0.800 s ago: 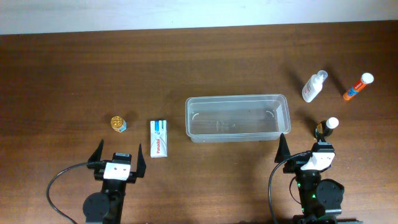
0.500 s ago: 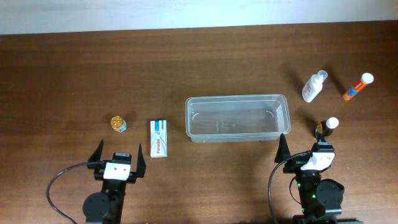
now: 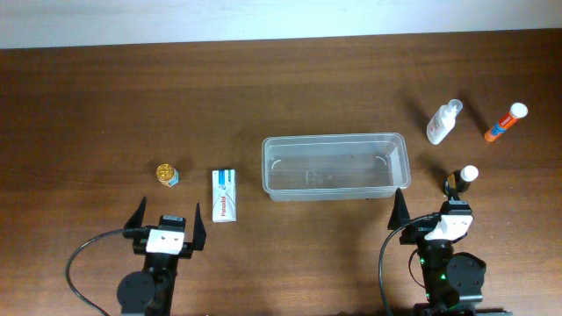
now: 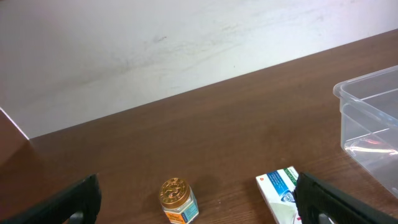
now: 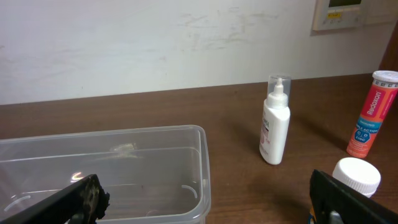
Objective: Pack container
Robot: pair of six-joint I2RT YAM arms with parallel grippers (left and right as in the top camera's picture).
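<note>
Empty container point(image 3: 334, 138) sits central so either side can load it, I guess; left gripper point(image 3: 169, 218) and right gripper point(image 3: 428, 211) wait near it, fingers spread, holding nothing.

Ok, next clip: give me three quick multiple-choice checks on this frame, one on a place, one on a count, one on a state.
1. Where is the box relative to the container?
A. inside it
B. between it and the jar
C. behind it

2. How many small items sit outside the container?
A. three
B. four
C. five

3. The container is
A. empty
B. half full
C. lidded

Answers:
1 B: the overhead view shows the box lying between the jar and the container.
2 C: jar, box, spray bottle, orange tube and capped bottle.
3 A: it is open on top, and only its bare floor shows through the clear walls.
</note>
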